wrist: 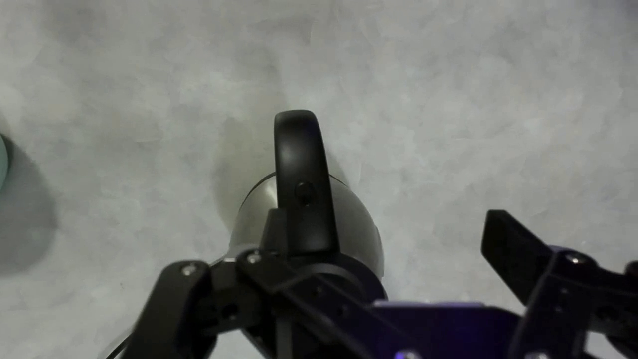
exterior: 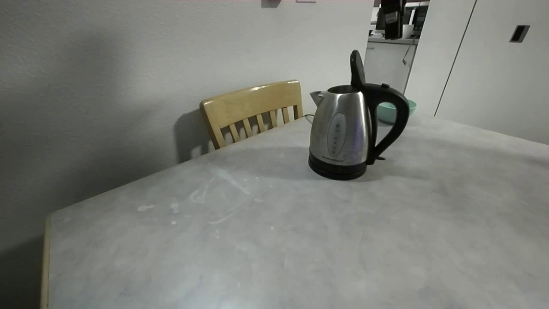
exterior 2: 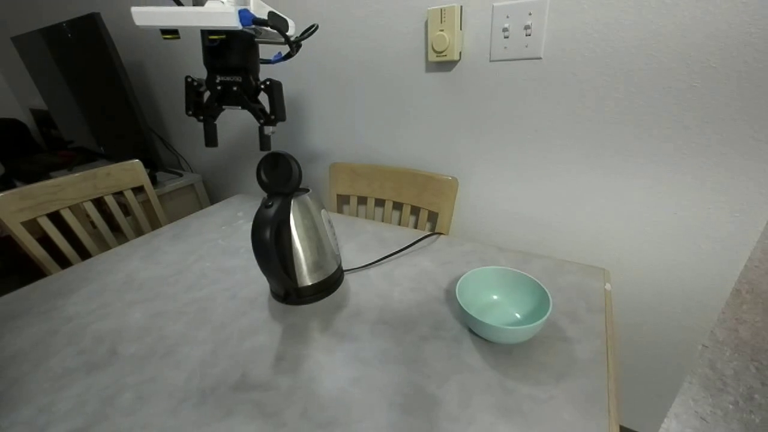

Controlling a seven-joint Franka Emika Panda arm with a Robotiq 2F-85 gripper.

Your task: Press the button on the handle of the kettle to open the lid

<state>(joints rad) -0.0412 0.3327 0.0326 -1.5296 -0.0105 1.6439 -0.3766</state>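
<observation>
A silver kettle [exterior: 339, 137] with a black base stands upright on the grey table; it also shows in an exterior view [exterior 2: 312, 240]. Its black lid [exterior: 357, 71] [exterior 2: 279, 173] stands open, about vertical. The button [exterior: 384, 86] [exterior 2: 268, 203] sits on top of the black handle [exterior: 401, 116] [wrist: 299, 144] and shows in the wrist view [wrist: 305, 192]. My gripper [exterior 2: 237, 139] is open and empty, above the kettle and clear of it. In the wrist view [wrist: 386, 217], one finger overlaps the handle and hides part of the kettle.
A mint green bowl [exterior 2: 504, 306] stands on the table [exterior 2: 384, 372] near its edge. A black cord [exterior 2: 393, 255] runs from the kettle base to the table's edge. Wooden chairs [exterior: 253, 103] [exterior 2: 84, 210] stand against the table, with a wall behind.
</observation>
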